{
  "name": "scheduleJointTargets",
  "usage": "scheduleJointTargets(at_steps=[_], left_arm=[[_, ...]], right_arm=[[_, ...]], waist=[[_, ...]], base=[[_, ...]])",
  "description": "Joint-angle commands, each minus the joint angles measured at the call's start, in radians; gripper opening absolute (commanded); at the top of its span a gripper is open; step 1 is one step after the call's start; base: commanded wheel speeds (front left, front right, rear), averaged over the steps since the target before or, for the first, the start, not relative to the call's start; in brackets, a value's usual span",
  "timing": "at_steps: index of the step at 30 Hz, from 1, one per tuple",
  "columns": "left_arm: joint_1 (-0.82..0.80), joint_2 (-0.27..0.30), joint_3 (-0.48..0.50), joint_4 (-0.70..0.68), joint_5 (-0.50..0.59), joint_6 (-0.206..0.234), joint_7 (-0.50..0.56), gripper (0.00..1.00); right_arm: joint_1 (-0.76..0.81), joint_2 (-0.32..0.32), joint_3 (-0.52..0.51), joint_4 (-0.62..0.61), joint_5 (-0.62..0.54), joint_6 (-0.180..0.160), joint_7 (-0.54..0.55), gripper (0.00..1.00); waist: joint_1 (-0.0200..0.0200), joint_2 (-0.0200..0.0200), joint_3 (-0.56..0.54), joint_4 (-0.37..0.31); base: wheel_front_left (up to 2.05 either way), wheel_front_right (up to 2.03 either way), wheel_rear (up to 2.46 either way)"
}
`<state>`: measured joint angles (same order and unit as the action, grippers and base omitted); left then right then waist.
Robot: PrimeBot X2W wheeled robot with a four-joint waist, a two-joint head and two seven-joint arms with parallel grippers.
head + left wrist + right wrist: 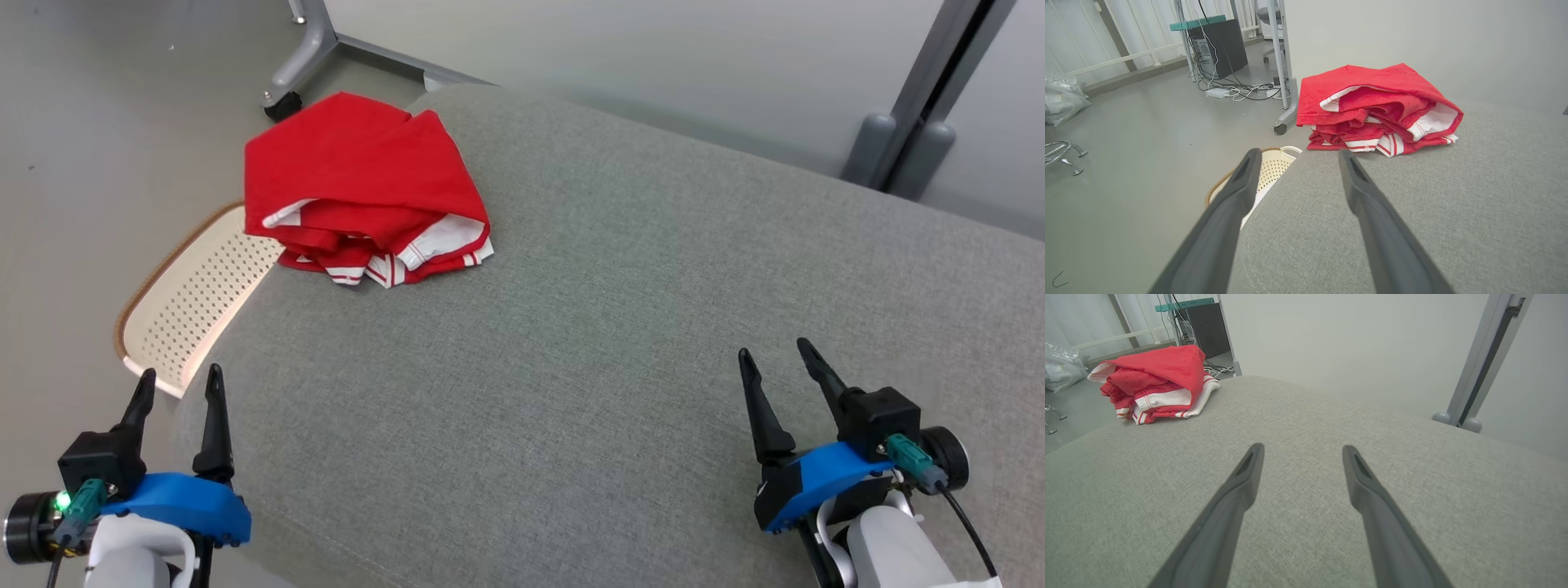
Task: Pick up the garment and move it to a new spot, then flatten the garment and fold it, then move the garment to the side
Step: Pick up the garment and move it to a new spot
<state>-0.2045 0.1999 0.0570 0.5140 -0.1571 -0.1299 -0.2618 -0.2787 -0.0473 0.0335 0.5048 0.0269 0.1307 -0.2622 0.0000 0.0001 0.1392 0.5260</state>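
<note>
A red garment with white trim (363, 192) lies folded in a thick bundle at the far left corner of the grey cushioned surface (620, 327). One edge of it hangs a little past the cushion's left side. In the left wrist view the garment (1376, 108) lies ahead and to the right of the fingers; in the right wrist view the garment (1155, 381) is far off at the upper left. My left gripper (180, 384) hovers open at the cushion's near left corner. My right gripper (775, 353) stands open above the near right part, holding nothing.
A cream perforated basket with a brown rim (192, 302) sits on the floor left of the cushion, below the garment. A wheeled grey stand leg (298, 69) stands behind it. A pale wall and a grey post (922, 98) lie beyond the far edge.
</note>
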Motion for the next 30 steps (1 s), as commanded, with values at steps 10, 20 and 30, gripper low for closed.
scheduleJointTargets(at_steps=[10, 20, 30], left_arm=[[-0.170, 0.067, -0.013, 0.048, -0.065, -0.001, -0.004, 1.00], [-0.270, 0.123, 0.023, 0.099, -0.102, -0.001, -0.004, 1.00], [-0.380, 0.206, 0.051, 0.193, -0.081, -0.001, -0.004, 1.00]], right_arm=[[-0.072, -0.006, 0.004, -0.062, -0.074, 0.000, -0.004, 1.00], [-0.116, -0.006, 0.036, -0.106, -0.095, 0.000, -0.004, 1.00], [-0.139, -0.009, 0.049, -0.147, -0.110, 0.000, -0.002, 1.00]], waist=[[0.0000, -0.0001, 0.158, -0.102], [0.0000, -0.0001, 0.268, -0.180], [0.0000, -0.0001, 0.351, -0.241]], base=[[0.00, 0.00, 0.00], [0.00, 0.00, 0.00], [0.00, 0.00, 0.00]])
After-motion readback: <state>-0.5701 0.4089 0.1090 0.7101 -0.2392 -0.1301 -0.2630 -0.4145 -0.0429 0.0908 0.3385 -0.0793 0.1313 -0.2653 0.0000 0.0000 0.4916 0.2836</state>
